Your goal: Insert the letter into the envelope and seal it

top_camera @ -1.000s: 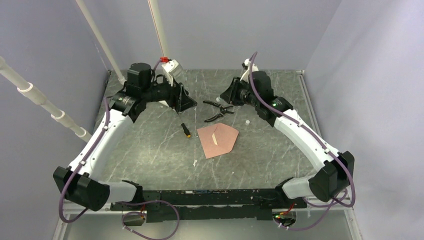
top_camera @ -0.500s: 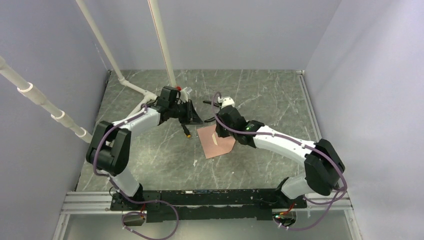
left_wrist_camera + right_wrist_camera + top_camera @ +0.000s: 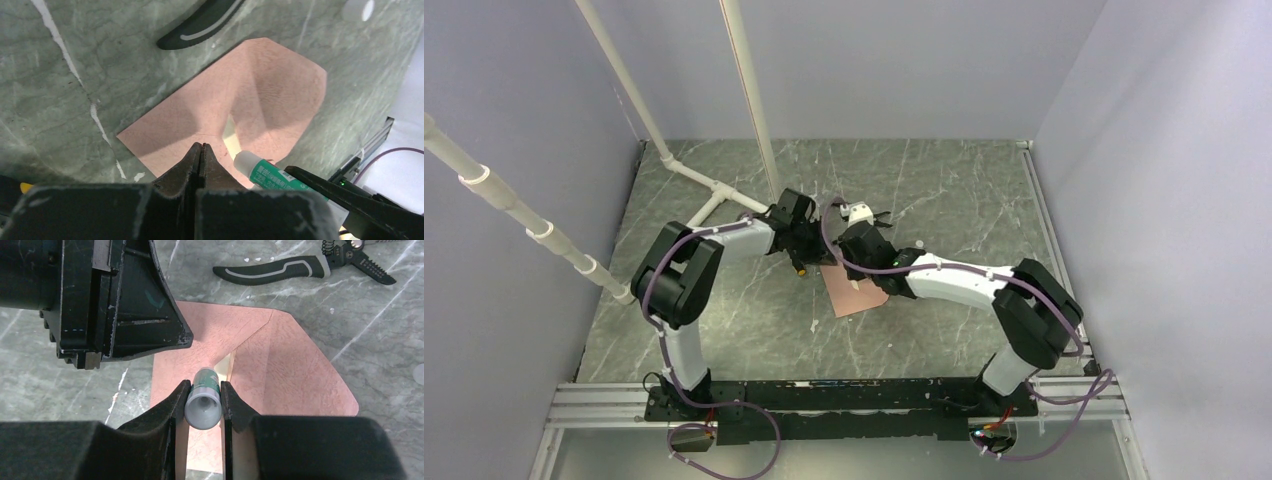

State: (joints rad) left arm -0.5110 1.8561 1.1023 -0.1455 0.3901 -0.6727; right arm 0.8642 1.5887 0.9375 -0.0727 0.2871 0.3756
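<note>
The pinkish-brown envelope [image 3: 861,291] lies flat mid-table with its pointed flap open and a thin pale strip [image 3: 229,134] at the fold. My left gripper [image 3: 201,145] is shut with nothing in it, its tip down on the envelope [image 3: 260,90] near the fold. My right gripper [image 3: 204,386] is shut on a green-and-white glue stick [image 3: 203,409], whose nose points at the pale strip [image 3: 226,367] on the envelope [image 3: 285,370]. The glue stick [image 3: 270,175] also shows in the left wrist view. The letter is out of view.
Black-handled pliers [image 3: 295,267] lie just beyond the envelope. A small white cap [image 3: 359,9] sits to its right, and a small black-and-yellow object [image 3: 797,266] lies left of it. White pipes [image 3: 664,150] slant over the back left corner. Grey walls enclose the table.
Both arms have swung in from the back of the table and come down over the envelope. The left jaws have closed from wide open.
</note>
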